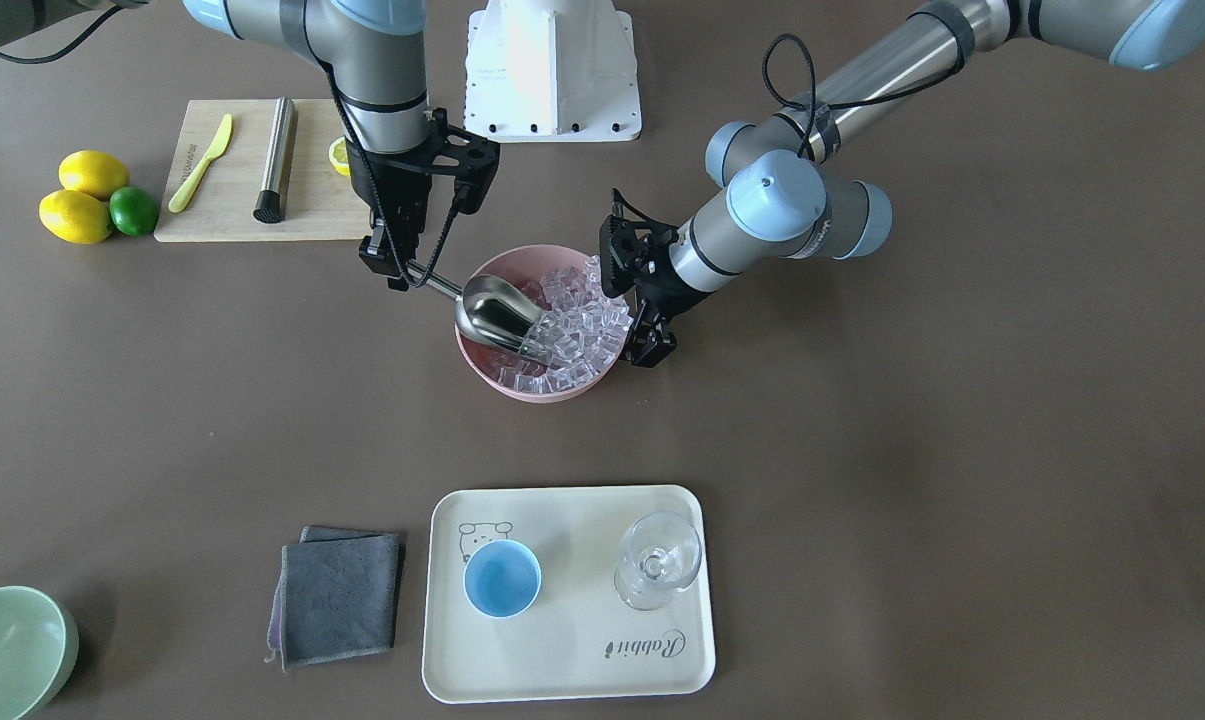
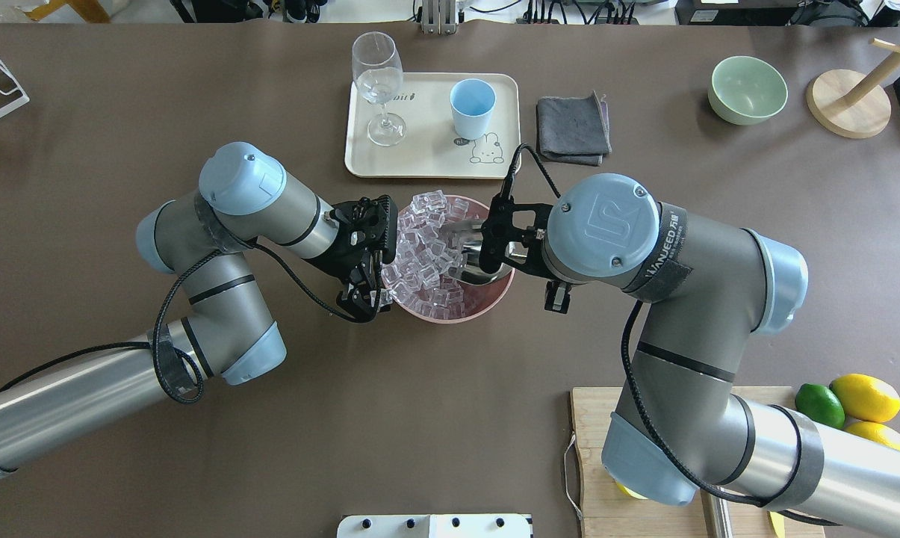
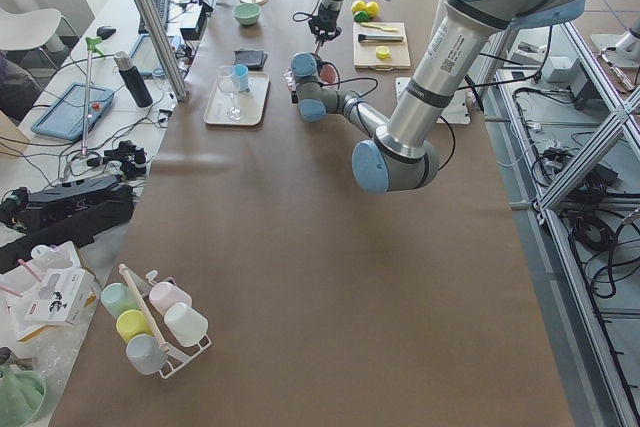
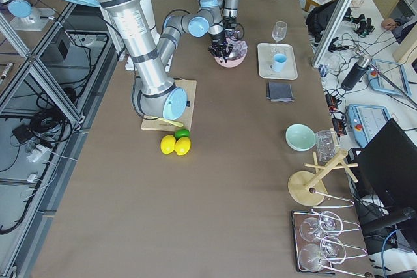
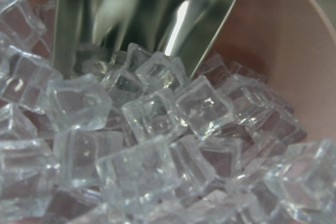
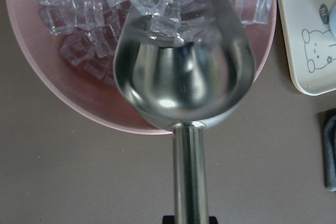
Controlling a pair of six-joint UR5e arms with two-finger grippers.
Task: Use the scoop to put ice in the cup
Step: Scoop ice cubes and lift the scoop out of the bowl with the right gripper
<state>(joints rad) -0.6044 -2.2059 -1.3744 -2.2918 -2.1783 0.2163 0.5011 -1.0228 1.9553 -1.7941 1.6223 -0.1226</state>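
Note:
The pink bowl (image 1: 552, 395) at mid-table is heaped with clear ice cubes (image 1: 577, 325). My right gripper (image 1: 397, 268) is shut on the handle of the silver scoop (image 1: 497, 310). The scoop's mouth is pushed into the ice; in the right wrist view the trough (image 6: 184, 77) looks nearly empty, with cubes (image 6: 157, 3) at its lip. My left gripper (image 1: 652, 348) sits at the bowl's opposite rim and is wide open; its fingers are hidden in the left wrist view, which shows only ice (image 5: 152, 119) and the scoop (image 5: 147, 9). The light-blue cup (image 1: 502, 578) stands empty on the cream tray (image 1: 562, 650).
A clear stemmed glass (image 1: 657, 560) stands on the tray beside the cup. A grey cloth (image 1: 340, 595) and a pale-green bowl (image 1: 12, 650) lie beyond it. Behind the right arm are a cutting board (image 1: 232, 215) with a steel cylinder (image 1: 277, 160) and yellow knife, lemons (image 1: 77, 215) and a lime.

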